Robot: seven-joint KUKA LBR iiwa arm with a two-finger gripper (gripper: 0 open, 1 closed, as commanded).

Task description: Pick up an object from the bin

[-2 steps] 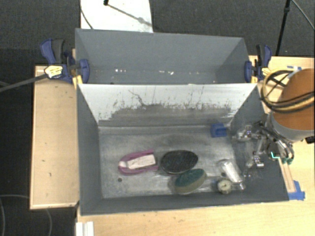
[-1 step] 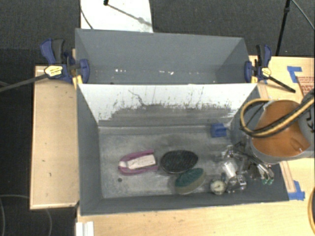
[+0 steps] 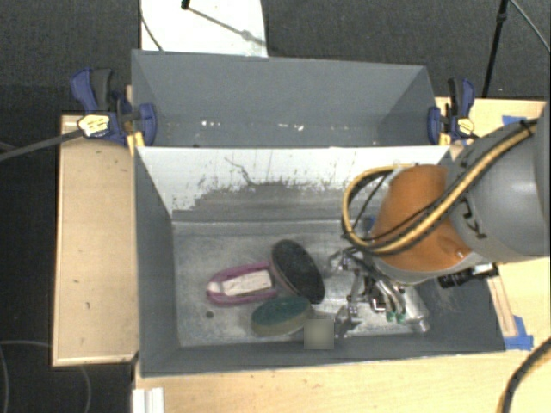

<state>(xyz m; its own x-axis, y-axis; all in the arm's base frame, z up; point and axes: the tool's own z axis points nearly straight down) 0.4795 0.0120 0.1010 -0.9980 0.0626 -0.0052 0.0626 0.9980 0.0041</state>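
My gripper [image 3: 355, 310] hangs low over the bin floor at the right of the loose things, its metal fingers pointing down near the front wall. A small pale grey block [image 3: 318, 332] lies just left of the fingertips, against the front wall. A black oval brush-like disc [image 3: 298, 270] leans up and to the left of the gripper. A dark green round sponge [image 3: 280, 315] rests beside the block. Nothing shows between the fingers.
A pink and purple flat case [image 3: 240, 284] lies further left on the bin floor. The arm with its orange cover and cables fills the bin's right side. The bin's left and back floor are bare metal.
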